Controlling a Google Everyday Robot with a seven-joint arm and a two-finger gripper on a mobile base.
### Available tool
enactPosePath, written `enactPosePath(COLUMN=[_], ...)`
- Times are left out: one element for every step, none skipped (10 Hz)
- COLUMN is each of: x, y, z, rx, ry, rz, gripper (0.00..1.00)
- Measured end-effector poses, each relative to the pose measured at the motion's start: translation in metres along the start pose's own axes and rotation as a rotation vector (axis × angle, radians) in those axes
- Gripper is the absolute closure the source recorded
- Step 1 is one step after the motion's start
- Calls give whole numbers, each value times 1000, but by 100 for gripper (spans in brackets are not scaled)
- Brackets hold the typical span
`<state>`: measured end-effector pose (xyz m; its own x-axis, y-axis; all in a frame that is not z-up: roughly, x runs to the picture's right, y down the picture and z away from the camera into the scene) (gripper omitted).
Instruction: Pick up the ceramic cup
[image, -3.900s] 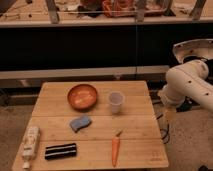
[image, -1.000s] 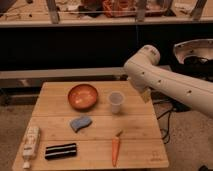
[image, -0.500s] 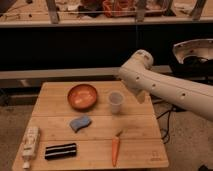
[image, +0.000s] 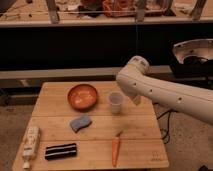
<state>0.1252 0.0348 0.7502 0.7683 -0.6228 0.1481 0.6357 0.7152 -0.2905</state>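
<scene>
The ceramic cup (image: 115, 102) is sitting upright where it was, on the back half of the counter (image: 142, 150), right of the middle. It is not lifting yet, and it hasn't budged over the last few seconds. What's changing is the arm (image: 165, 96). A few seconds ago it was hanging off the counter's right edge, and now it's sweeping in high over the back right corner. It's bringing the gripper (image: 135, 98) across toward the cup, from the side facing the right edge. I judge you're still making the approach, with the grasp itself yet to come. Whether the gripper is open or closed, you cannot tell from this angle, but it isn't touching the cup yet.

Moving outward, the orange-brown bowl (image: 82, 96) is resting near the cup toward the left edge, so you're working on the clear side. The blue sponge (image: 80, 123) is lying in front of the bowl, and the carrot (image: 115, 149) is pointing at the front edge. The black block (image: 61, 151) and the white bottle (image: 31, 142) are sitting by the front left corner.

As for writing, nothing is reading out: the bottle's label and a small mark at the front right corner are too faint to make out.
</scene>
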Motion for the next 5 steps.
enactPosePath(x=[-1, -4, -9, -16, -17], y=[-1, -4, -8, -13, -15], z=[0, 1, 4, 6, 7], rx=[8, 19, 31, 46, 53], ry=[-6, -15, -27, -41, -48], rz=[-10, -19, -29, -39, -45], gripper=[20, 20, 20, 20, 20])
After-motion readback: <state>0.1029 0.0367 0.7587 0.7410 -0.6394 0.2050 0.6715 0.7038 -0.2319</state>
